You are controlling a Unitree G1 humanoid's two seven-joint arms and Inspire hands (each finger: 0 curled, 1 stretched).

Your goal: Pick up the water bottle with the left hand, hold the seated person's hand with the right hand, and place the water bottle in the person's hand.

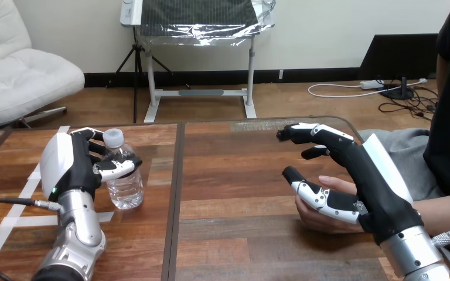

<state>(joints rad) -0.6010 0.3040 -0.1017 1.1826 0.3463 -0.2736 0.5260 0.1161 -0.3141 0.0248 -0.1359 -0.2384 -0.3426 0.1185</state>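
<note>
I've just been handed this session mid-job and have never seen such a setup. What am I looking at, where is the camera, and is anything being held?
The camera sits on the robot's head and looks down over a wooden table. The two silver arms coming in from the bottom edge are the robot's own. Each ends in a black-and-white hand with fingers. Its left hand, at the view's left, has its fingers curled round a clear water bottle, which seems to stand on the table. Its right hand is open, with fingers stretched forward, over the person's hand at the table's right side. The thumb lies across that hand, but I cannot tell whether it grips.
</note>
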